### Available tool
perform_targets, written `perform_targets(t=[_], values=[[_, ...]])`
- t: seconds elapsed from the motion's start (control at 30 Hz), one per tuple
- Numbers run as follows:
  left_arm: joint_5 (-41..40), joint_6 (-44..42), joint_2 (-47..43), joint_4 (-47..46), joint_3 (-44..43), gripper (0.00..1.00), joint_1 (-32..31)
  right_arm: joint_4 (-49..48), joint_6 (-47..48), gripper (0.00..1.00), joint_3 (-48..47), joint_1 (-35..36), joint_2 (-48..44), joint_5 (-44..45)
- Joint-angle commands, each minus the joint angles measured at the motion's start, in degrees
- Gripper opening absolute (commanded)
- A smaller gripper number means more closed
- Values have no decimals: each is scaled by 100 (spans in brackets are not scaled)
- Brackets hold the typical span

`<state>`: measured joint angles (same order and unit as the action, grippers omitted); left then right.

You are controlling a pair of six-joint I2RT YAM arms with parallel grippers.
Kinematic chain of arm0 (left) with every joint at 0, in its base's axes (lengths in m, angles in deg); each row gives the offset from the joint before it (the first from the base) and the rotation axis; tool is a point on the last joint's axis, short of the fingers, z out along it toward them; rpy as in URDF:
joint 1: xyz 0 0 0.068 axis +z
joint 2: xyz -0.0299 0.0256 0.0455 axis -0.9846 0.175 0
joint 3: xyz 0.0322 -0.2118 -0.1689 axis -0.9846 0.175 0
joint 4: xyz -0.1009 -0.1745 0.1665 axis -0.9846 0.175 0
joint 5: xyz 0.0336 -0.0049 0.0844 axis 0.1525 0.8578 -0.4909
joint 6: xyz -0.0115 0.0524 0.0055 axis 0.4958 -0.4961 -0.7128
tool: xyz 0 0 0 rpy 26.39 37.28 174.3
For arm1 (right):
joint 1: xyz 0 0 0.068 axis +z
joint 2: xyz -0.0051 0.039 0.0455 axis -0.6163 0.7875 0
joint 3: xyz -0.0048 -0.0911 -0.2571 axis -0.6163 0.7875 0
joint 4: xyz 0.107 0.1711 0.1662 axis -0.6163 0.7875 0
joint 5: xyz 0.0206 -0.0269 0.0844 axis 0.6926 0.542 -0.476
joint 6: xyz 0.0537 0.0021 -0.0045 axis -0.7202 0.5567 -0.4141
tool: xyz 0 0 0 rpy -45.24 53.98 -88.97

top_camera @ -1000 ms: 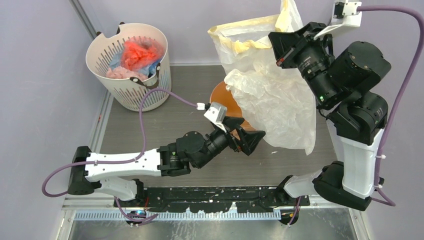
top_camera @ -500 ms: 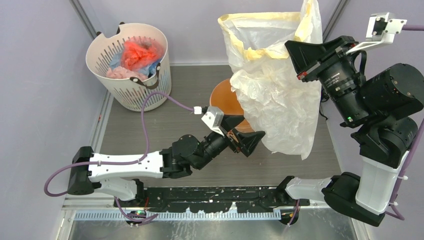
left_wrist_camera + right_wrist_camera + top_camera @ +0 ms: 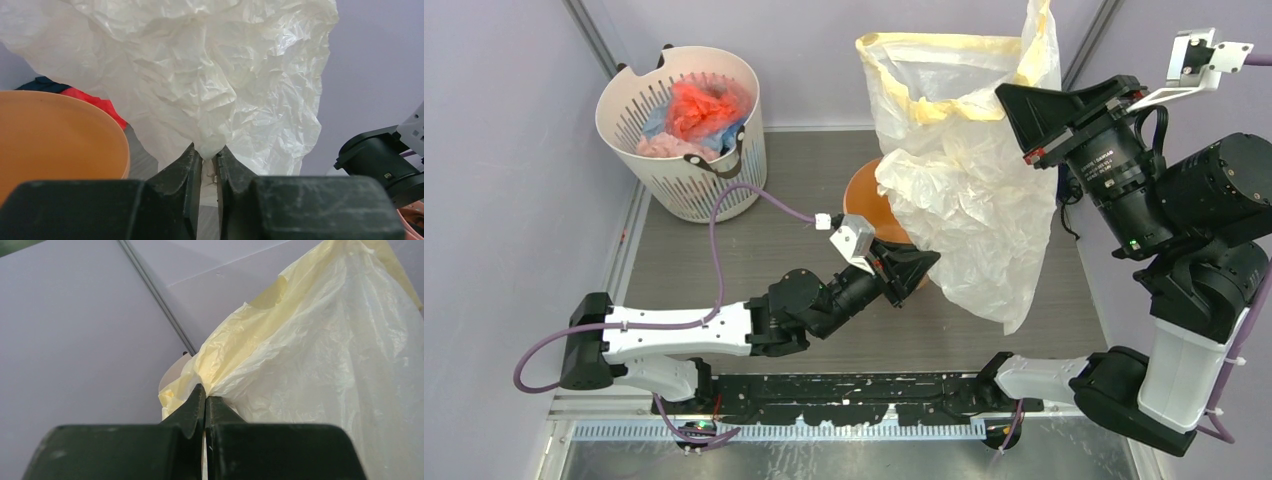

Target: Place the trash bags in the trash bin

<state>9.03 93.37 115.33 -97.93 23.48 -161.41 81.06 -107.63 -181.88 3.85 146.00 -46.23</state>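
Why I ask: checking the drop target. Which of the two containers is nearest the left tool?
The smooth orange bucket, right beside the left tool; the white slotted basket stands far off, back left.

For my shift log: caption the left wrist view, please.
Left claw pinching a fold of the wrinkly pale-yellow plastic film bag beside the round orange plastic bucket.
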Motion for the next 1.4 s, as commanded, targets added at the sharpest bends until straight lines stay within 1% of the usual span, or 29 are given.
perform_targets(t=[0.0,0.17,0.43,0.53,0.7,0.87,1.1,1.17,1.23,1.37], values=[[109,-44,-206,-41,-225,16,37,-191,-3,1,-19,-12,-129,-3],[133,92,-636,336,50,10,37,-150,106,1,-84,-9,-194,203],[-17,364,-1329,833,724,7,24,-366,270,1,107,-14,-349,706],[-100,474,-1611,883,1029,7,24,-497,334,1,222,-10,-418,890],[-193,612,-1998,1044,1410,6,26,-873,369,1,579,-13,-632,1278],[-250,700,-2227,1083,1685,5,28,-1437,301,1,1216,-6,-959,1659],[-153,782,-2431,1080,1950,5,19,-2027,154,1,1782,-10,-1247,1935],[1,746,-2479,1057,1972,9,15,-2040,116,1,1801,-14,-1248,1898],[225,656,-2552,1049,1947,17,19,-2012,95,1,1788,-11,-1233,1828],[500,449,-2782,1178,1864,41,19,-1945,55,1,1782,-14,-1198,1688]])
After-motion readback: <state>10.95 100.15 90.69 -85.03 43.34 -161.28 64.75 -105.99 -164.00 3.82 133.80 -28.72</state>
